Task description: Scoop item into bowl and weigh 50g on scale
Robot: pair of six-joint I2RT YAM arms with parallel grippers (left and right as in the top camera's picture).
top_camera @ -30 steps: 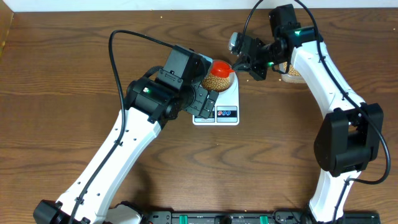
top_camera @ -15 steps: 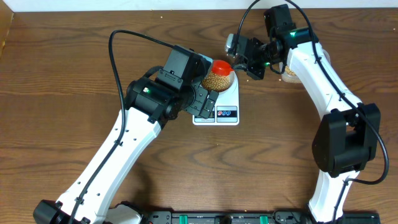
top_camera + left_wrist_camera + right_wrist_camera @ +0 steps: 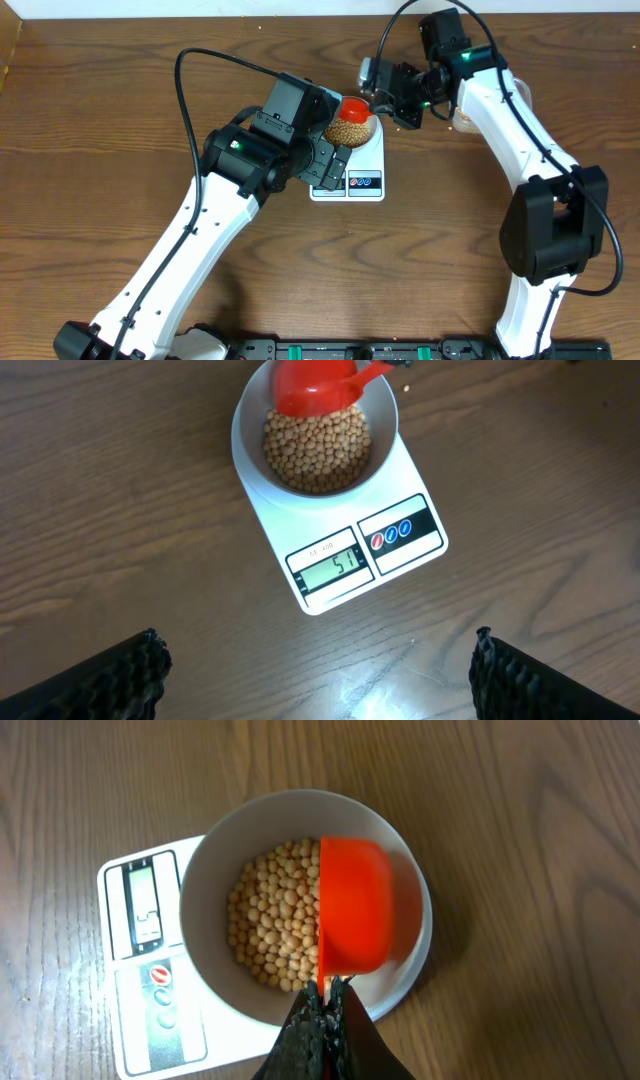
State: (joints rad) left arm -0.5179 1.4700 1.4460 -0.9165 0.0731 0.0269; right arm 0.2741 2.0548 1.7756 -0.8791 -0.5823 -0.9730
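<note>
Soybeans, basically: a heap of small round tan-yellow beans sits in a small round pale bluish-white bowl, filling it maybe halfway up. The bowl stands on the far half of a flat white rectangular digital kitchen scale, and the scale lies on the dark brown wood-grain worktop, roughly in the middle of the far side.

The right gripper is pinched tight around the thin handle of a red-orange plastic scoop. From the right wrist camera the scoop is rolled onto its side over the right part of the bowl, inside the rim and just above the beans. Can't tell if it actually touches the pile. No beans are visible in the scoop from these angles.

The left gripper hangs over the left edge of the scale. Its two black fingers are spread wide and there's nothing between them. It isn't touching the scale or the bowl.

The small grey LCD display on the scale's near edge shows what looks like 51. Three round buttons sit right beside it on a dark strip.

From overhead, the left arm's wrist covers the left side of the scale, and the right arm reaches in from the far right.
</note>
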